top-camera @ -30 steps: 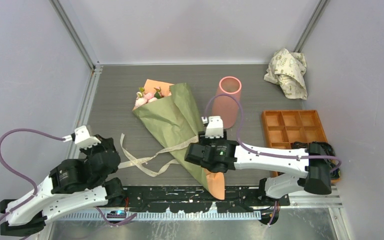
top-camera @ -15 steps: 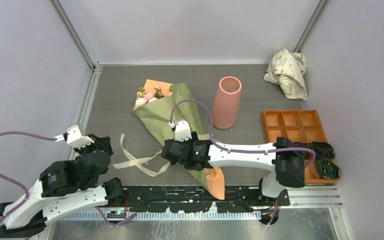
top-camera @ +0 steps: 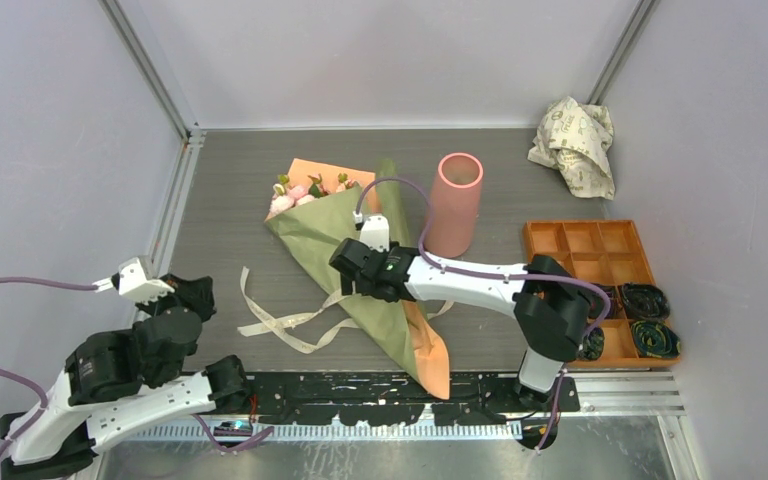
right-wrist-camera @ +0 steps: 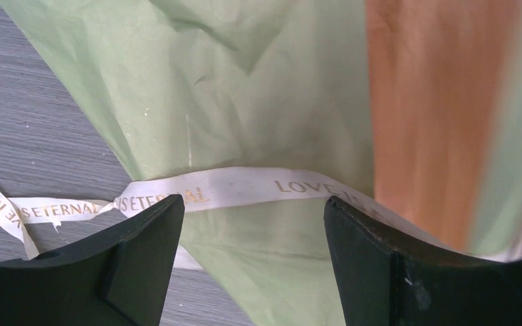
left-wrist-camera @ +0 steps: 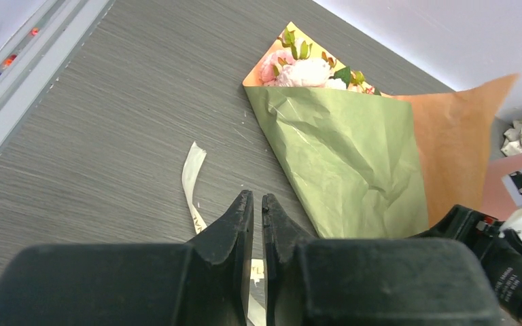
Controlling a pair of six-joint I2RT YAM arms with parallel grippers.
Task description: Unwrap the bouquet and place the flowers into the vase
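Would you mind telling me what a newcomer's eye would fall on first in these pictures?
The bouquet, olive-green and orange paper with pink blooms, lies across the middle of the table. The right gripper hangs open above its beige ribbon, and the pink vase stands upright just beyond, to the right.

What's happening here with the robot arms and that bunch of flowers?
The right gripper hangs open over the wrapped bouquet, where a beige ribbon crosses the paper. The left gripper is shut and set back to the side, holding nothing. The flowers are still in the wrap; the pink vase has none.
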